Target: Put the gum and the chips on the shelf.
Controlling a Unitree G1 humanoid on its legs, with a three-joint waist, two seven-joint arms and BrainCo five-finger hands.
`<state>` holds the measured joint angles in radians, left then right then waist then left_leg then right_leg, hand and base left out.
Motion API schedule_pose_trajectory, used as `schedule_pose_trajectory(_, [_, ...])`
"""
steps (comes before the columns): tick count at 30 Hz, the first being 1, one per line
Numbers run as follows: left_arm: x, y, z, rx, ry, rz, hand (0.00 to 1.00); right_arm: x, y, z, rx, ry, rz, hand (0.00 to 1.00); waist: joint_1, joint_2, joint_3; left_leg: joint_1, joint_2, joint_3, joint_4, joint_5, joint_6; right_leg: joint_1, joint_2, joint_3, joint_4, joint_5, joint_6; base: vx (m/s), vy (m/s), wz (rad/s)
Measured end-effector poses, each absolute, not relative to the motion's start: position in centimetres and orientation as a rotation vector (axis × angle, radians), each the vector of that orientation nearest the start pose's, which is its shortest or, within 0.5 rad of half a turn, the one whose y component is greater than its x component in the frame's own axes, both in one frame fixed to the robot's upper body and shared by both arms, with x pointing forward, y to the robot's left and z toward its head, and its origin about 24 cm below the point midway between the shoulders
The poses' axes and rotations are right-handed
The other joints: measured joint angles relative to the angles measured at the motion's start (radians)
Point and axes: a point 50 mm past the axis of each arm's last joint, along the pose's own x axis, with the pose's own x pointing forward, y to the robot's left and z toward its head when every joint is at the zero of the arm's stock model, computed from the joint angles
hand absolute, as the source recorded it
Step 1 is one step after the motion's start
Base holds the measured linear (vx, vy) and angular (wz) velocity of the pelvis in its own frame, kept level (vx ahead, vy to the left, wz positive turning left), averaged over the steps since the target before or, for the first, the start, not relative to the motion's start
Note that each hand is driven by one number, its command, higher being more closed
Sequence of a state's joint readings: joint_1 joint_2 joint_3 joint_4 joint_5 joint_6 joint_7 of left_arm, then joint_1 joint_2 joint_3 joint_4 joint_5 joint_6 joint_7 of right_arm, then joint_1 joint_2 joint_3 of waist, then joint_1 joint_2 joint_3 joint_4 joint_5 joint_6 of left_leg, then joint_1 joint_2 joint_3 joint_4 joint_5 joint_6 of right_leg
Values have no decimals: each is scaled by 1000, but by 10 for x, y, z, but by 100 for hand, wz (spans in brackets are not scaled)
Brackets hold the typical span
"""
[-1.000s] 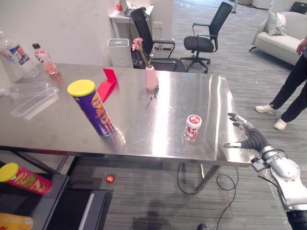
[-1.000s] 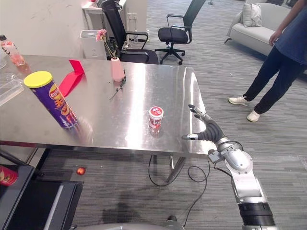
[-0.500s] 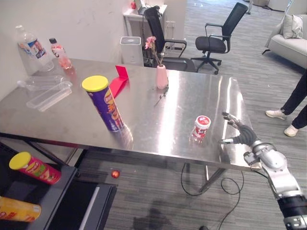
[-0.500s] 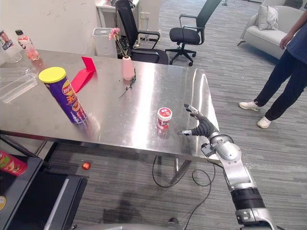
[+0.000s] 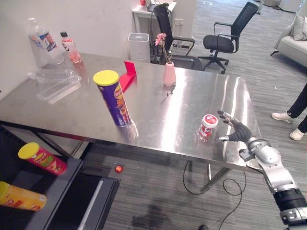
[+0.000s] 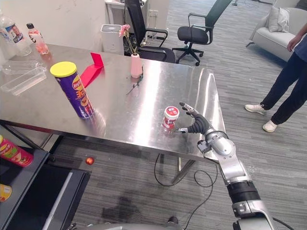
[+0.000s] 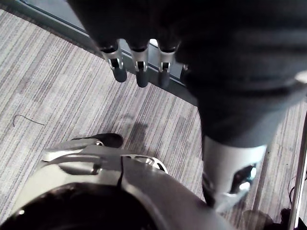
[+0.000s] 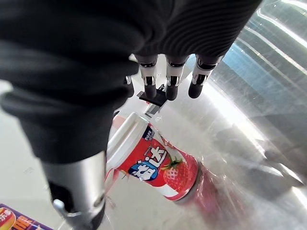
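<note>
Right robot hand (image 6: pixel 194 125) is hovering over the near right edge of the tabletop (image 5: pixel 72 112). Its fingers (image 8: pixel 168 84) are stretching out straight with the thumb held wide, clamped on nothing. Left robot hand (image 7: pixel 140 72) is hanging over the grey carpet floor (image 7: pixel 57 96), fingers straight and relaxed, carrying nothing.

The steel tabletop is spanning most of the scene. A black shelf (image 5: pixel 67 179) is sitting low at the robot's left, beside the tabletop's near edge. Two cans are standing upright on it: a red can (image 5: pixel 42 158) with a yellow lid, and a yellow can (image 5: pixel 19 196) nearer the robot. A person (image 6: pixel 288 86) in dark trousers and white shoes is standing on the carpet beyond the right end.

The chips (image 5: pixel 115 98), a tall purple can with a yellow lid, are standing upright near the front edge, well apart from the right robot hand. A clear plastic tray (image 5: pixel 57 86) and two bottles (image 5: pixel 41 43) are resting at the far left corner. A red folded card (image 5: pixel 127 76) and a pink vase (image 5: pixel 169 74) holding a flower are standing toward the back.

The gum (image 8: pixel 153 160), a small red tub with a white lid, is standing upright just beside the open right robot hand, between its thumb and fingers. Whether any fingertip is touching it I cannot tell.
</note>
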<state>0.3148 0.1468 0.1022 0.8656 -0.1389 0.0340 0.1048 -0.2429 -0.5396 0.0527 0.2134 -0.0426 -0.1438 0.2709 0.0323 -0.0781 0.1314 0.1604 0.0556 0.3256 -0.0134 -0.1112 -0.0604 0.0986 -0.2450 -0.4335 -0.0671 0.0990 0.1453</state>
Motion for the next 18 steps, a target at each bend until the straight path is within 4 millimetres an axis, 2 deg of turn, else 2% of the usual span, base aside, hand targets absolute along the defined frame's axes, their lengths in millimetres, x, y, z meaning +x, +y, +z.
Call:
schedule_pose_trajectory(8, [33,229,-156,19,1182,387,0,296,-225,91,-606,-82,300,0,0,13,14,1,-3,-5,-20,18,0,-5,0,-3,1,0,0,-12,-9,2])
schedule_pose_trajectory(18, [33,228,-156,15,1188,387,0,299,-231,81,-634,-30,281,0,2,15,16,1,-3,-9,-20,18,0,-3,0,-5,1,0,0,0,0,0])
